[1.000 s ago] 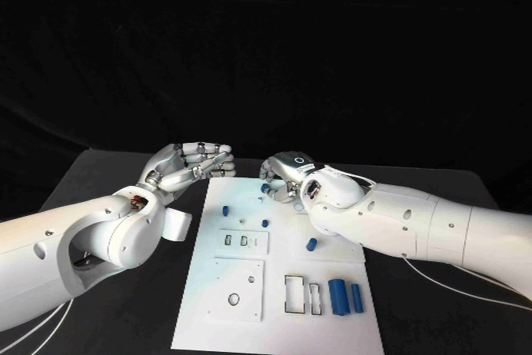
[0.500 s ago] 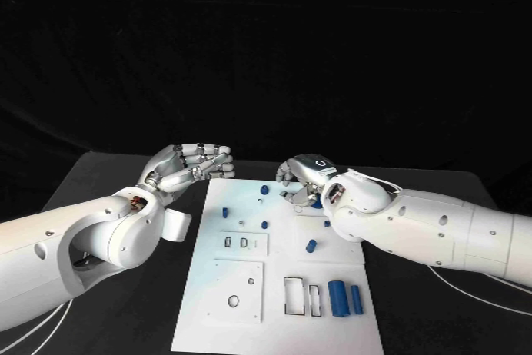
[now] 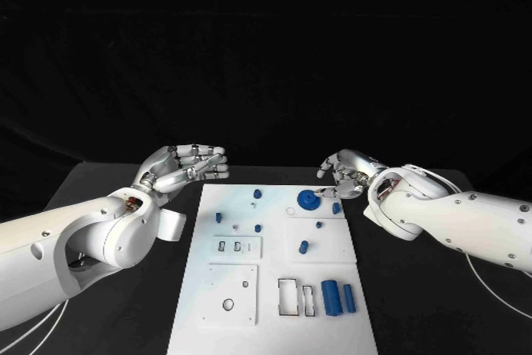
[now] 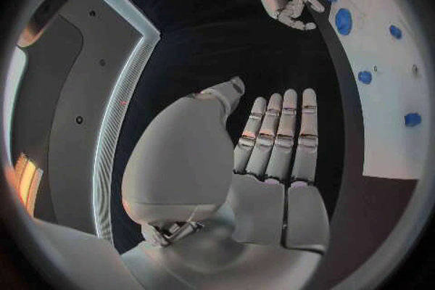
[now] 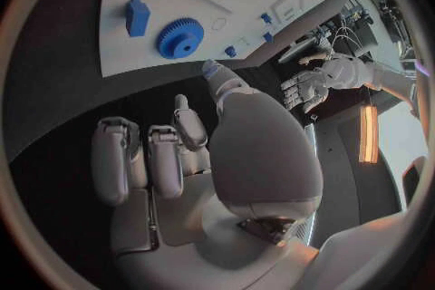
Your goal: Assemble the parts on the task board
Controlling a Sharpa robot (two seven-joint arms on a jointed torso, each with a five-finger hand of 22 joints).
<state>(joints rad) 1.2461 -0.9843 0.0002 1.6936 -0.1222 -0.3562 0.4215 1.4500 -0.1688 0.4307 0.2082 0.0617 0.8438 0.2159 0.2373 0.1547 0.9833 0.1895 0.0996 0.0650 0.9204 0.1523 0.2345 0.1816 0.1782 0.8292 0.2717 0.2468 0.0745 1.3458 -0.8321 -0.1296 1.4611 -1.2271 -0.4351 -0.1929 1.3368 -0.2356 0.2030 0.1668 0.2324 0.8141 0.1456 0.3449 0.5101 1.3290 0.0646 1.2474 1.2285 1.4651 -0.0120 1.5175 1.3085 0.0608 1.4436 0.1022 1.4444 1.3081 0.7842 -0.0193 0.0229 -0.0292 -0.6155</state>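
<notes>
Two hands sat at the far end of your task board (image 3: 227, 293), one off each side, and neither held anything. Your left hand (image 3: 188, 166), in the left middle of the head frame, hung just off the board's far left corner with its fingers lying side by side and bent a little. Your right hand (image 3: 349, 173), right of centre, had its fingers loosely curled and apart, fingertips just beside the blue gear (image 3: 307, 200); whether they touched it you could not tell from that angle. That gear lay flat near the board's far right corner, with a small blue block (image 3: 336, 207) just right of it. Lower right on the board, two long blue cylinders (image 3: 338, 296) lay side by side next to a rectangular slot (image 3: 287, 296).
</notes>
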